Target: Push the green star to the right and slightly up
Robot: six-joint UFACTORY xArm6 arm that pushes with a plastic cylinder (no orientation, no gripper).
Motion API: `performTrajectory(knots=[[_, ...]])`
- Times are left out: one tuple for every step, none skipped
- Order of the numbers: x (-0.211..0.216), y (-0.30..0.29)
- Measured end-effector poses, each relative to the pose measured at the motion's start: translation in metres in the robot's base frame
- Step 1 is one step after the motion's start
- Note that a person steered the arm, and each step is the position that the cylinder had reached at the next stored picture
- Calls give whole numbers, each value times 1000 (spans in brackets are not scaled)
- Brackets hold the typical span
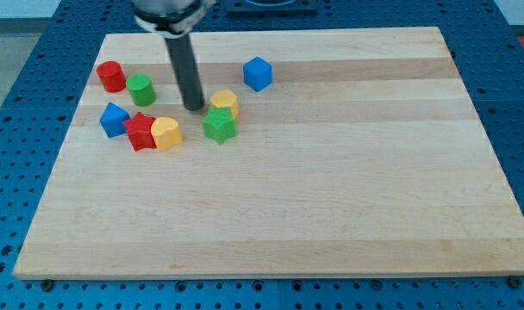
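The green star lies on the wooden board, left of the middle and near the view's top. A yellow block touches it just above. My tip rests on the board a little up and to the left of the green star, just left of the yellow block. The rod rises from there toward the view's top.
A blue cube sits up and right of the star. At the left are a red cylinder, a green cylinder, a blue block, a red star and a yellow heart. The board ends at blue perforated table.
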State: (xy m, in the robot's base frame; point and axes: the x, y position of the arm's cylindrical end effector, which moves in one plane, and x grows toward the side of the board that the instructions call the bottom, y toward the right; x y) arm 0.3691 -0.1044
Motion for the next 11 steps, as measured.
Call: performTrajectory(knots=[[0, 3], [2, -16], [25, -25], [44, -21], [46, -16], [46, 17], [46, 48], [46, 58], [72, 48], [89, 53], [89, 61]])
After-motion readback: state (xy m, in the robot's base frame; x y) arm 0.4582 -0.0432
